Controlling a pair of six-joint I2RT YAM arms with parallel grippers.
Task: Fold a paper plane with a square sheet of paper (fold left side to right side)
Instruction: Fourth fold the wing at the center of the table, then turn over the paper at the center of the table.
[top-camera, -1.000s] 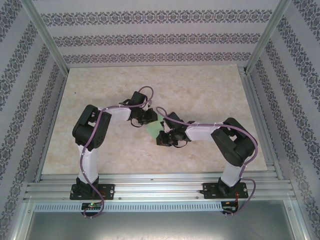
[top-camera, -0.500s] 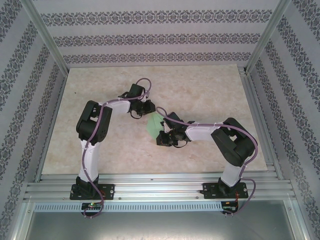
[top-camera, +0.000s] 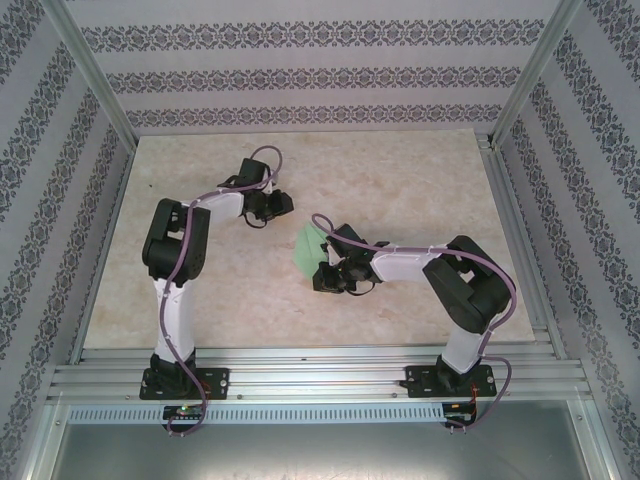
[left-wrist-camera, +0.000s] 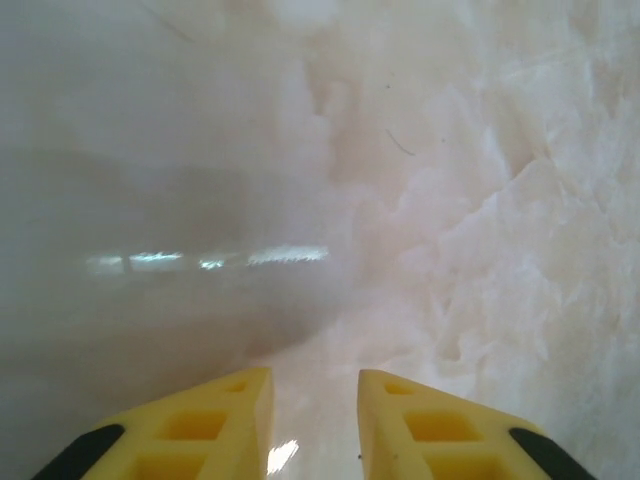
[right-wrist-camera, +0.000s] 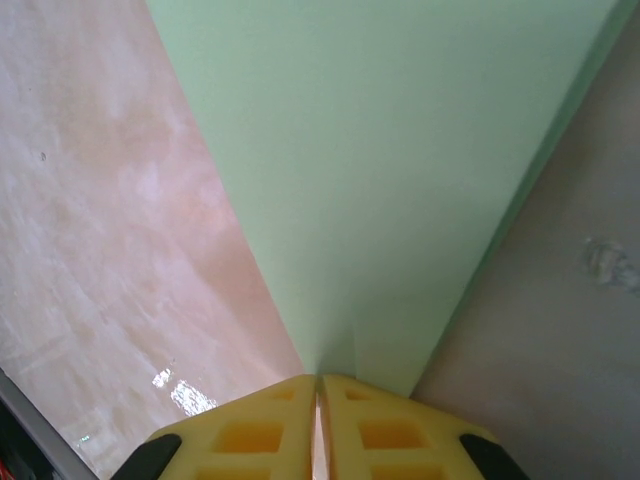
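Beige marbled tabletop (top-camera: 400, 180); damask-striped wallpaper walls (top-camera: 300, 40); aluminium frame rails (top-camera: 320, 375).

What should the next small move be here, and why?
Probably the right tool should ease open and leave the paper plane on the table. It is shut on the plane's narrow end, and the paper looks folded to a point. The left tool sits apart from it, slightly open and holding nothing, so no two-armed fold seems set up.
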